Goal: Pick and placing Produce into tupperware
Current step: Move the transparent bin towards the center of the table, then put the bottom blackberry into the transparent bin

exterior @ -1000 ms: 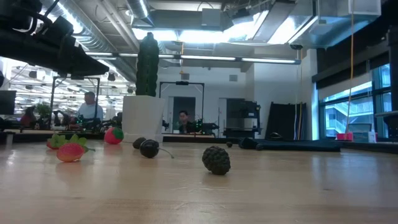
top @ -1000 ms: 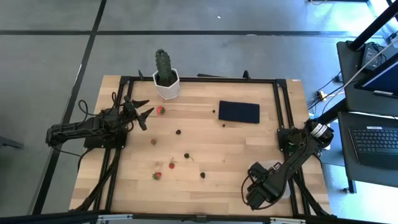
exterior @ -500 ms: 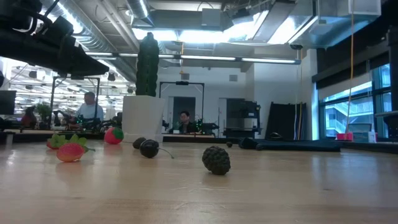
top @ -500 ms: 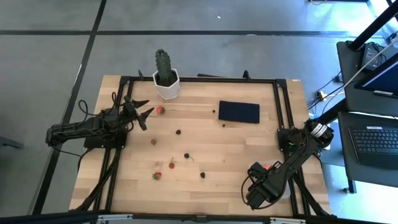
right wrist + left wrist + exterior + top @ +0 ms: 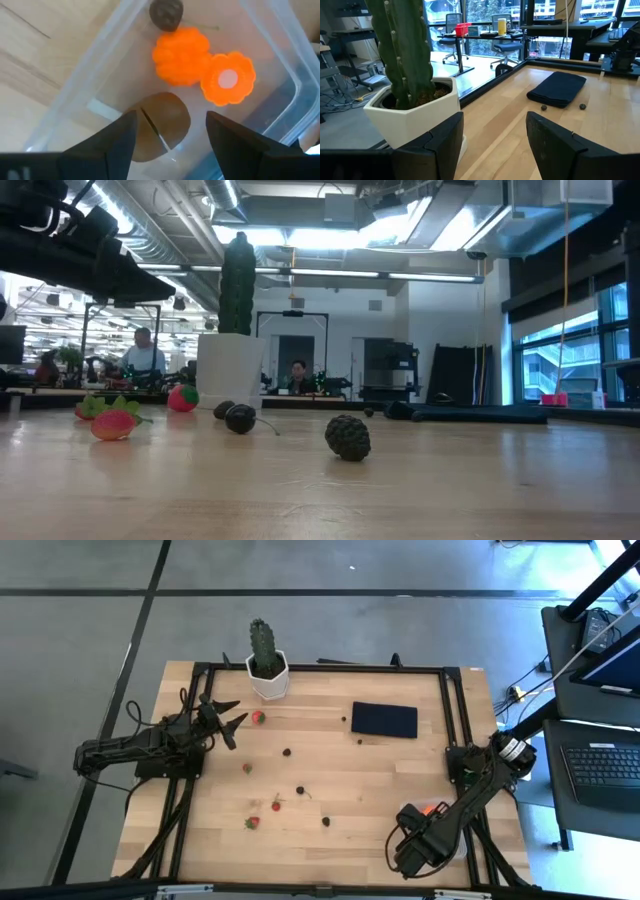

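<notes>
Tupperware [image 5: 280, 75] sits at the table's front right corner, under the right gripper [image 5: 170, 135]. Right wrist view: box holds two orange pieces [image 5: 182, 55], a brown kiwi-like oval [image 5: 160, 125] and one dark berry [image 5: 166, 14]. Fingers stand apart directly over the oval, nothing between them.

Judgement: this is a drop-off into the box, release apparently made. Next move calls for the right arm to lift clear of the box walls without dragging them, then reach out for another piece.

Remaining produce lies loose on the table's left-centre: a strawberry [image 5: 258, 717] near the back, just beside the left gripper [image 5: 232, 722]; a small red-green piece [image 5: 247, 768]; two more strawberries [image 5: 277, 805] [image 5: 252, 823] toward the front; dark berries [image 5: 287, 752] [image 5: 299, 790] [image 5: 325, 821] scattered between. All well apart from the box.

Left gripper hovers near the cactus pot [image 5: 268, 682], fingers apart, empty; the back strawberry is its nearest pick.

Edges and room: box is close to the table's front and right edges, so little margin there. Black cloth [image 5: 384, 720] lies at back centre-right, two tiny dark pieces just beside it. The wood between the box and the loose fruit is open. Pot crowds the left arm's back side.
</notes>
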Tool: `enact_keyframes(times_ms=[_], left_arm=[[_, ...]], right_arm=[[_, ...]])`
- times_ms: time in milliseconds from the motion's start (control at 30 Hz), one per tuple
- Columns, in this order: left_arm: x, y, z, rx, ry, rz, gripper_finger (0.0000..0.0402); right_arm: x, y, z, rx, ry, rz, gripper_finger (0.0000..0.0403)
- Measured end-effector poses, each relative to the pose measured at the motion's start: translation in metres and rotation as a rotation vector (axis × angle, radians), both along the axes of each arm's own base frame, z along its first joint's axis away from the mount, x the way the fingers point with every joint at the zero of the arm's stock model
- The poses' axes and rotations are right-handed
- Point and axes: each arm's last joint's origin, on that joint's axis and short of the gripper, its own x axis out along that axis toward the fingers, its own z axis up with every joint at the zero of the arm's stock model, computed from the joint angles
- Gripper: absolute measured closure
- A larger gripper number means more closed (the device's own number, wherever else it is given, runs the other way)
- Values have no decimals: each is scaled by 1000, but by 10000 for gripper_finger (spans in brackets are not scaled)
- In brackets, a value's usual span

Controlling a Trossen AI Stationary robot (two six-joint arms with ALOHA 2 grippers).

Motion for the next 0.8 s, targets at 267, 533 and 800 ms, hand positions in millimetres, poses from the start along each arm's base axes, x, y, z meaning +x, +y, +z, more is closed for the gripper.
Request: enact_keyframes(times_ms=[267,533,800], left_arm=[[0,0,0,0,0,0,193],[0,0,0,0,0,0,193],[0,0,0,0,0,0,193]], right_arm=[[28,-28,0,-40,-51,-70,163],[78,-72,1,50,-166,80,163],[118,-99,37,37,-327,251,163]])
